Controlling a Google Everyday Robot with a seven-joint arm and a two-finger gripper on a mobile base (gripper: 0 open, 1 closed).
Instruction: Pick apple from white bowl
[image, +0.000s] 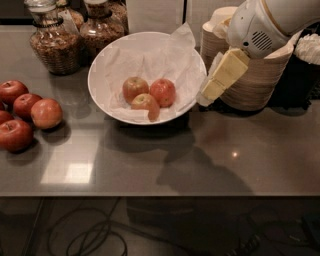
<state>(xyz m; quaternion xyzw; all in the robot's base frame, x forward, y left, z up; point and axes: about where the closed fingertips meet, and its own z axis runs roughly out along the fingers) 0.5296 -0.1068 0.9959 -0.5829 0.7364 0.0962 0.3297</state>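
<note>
Tabletop: dark grey-brown, glossy, taking up most of the view; a pale square of light is reflecting near the front edge on the left, and the arm's shadow is falling across the middle.

White bowl: wide and shallow, sitting toward the far edge, slightly left of centre. Crumpled white paper is lining it and poking up past the rim on the far-right side.

Apple: dull orange-red with tan streaks, resting on the paper in the bowl as the left one of three. It is touching a redder apple on its right, and a pale-topped apple is lying just in front of the pair.

Loose apples: a cluster of red ones, lying along the left edge, well apart from the bowl.

Glass jars: four, filled with something brown, standing at the far-left corner behind the bowl.

Paper bowls: beige stacks, standing at the far-right corner, just beside the white bowl.

Arm: white housing, reaching in over the far-right corner above the stacks.

Tool: yellowish, slanting down and to the left, hovering just outside the white bowl's right rim, in front of the paper bowls, holding nothing. Whether it is apart or together, I cannot tell.

Below the front edge: dark floor with black cables looping across it.
</note>
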